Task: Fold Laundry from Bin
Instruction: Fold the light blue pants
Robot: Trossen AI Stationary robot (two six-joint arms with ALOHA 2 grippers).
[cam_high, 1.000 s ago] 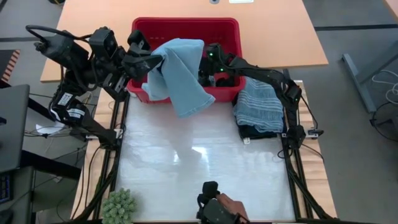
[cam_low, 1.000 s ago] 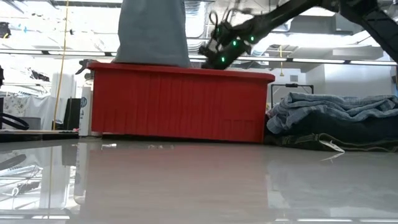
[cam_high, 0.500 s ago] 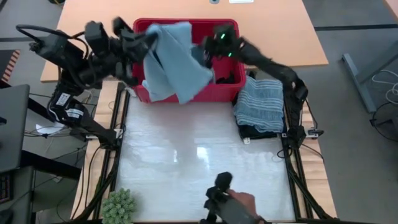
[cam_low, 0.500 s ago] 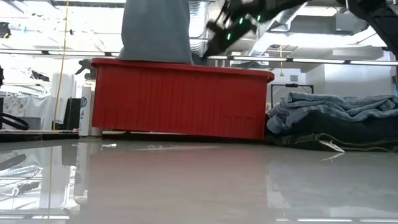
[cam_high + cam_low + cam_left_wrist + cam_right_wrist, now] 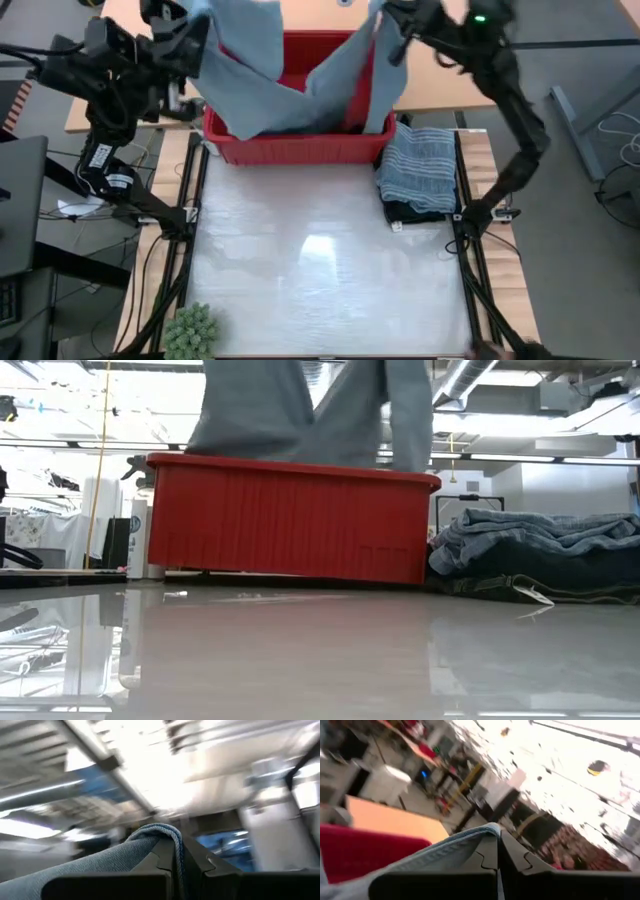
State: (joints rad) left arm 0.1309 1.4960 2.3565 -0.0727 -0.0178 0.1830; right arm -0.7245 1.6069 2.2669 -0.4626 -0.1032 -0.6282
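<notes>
A light blue garment (image 5: 300, 95) of the laundry hangs between my two grippers, high above the red bin (image 5: 290, 150). Its middle sags into the bin. My left gripper (image 5: 195, 12) is shut on the garment's left end and my right gripper (image 5: 385, 15) on its right end. In the low view the cloth (image 5: 270, 410) drops in two strands behind the bin's rim (image 5: 290, 465). A folded grey-blue striped garment (image 5: 418, 165) lies on a dark one (image 5: 410, 212), right of the bin. My left gripper pinches a rounded fold of the light blue cloth (image 5: 167, 832) between its two fingers. The fingers slant upward and the cloth falls away below them, its lower part in the bin. My right gripper pinches an edge or fold of the same garment (image 5: 487, 831) between its two fingers, which are near level. The cloth trails down from them toward the bin.
The white tabletop (image 5: 320, 260) in front of the bin is bare. A small green plant (image 5: 190, 328) stands at the near left corner. A wooden table (image 5: 440, 60) lies behind the bin. Dark frame rails (image 5: 470, 260) run along both sides.
My right gripper has come up fast out of the bin toward the far edge, bringing one end of the light blue garment with it. My left gripper has risen a little and rolled. The garment, before draped from the left gripper alone, now spans both. A person's hand at the near edge has gone.
</notes>
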